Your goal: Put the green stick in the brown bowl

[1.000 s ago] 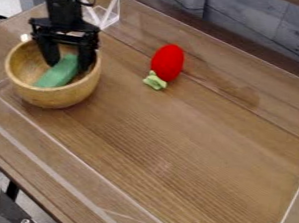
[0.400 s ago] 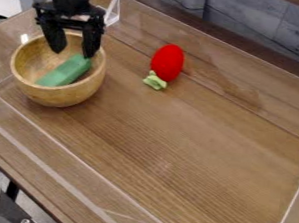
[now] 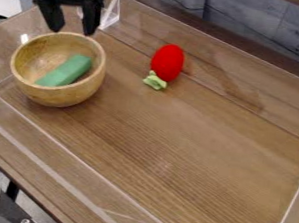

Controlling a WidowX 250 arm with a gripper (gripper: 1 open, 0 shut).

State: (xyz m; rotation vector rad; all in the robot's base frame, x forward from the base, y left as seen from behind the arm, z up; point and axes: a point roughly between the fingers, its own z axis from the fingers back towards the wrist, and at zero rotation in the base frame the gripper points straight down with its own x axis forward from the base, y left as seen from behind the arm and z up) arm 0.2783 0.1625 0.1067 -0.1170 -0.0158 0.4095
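Now one green stick (image 3: pixel 69 71) lies in one brown bowl (image 3: pixel 55 90), one open hand (image 3: pixel 70 25) above

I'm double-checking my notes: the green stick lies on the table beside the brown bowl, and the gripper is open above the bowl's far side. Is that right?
Not quite: the green stick lies inside the brown bowl, as the camera view shows. The gripper is indeed open above the bowl's far side.
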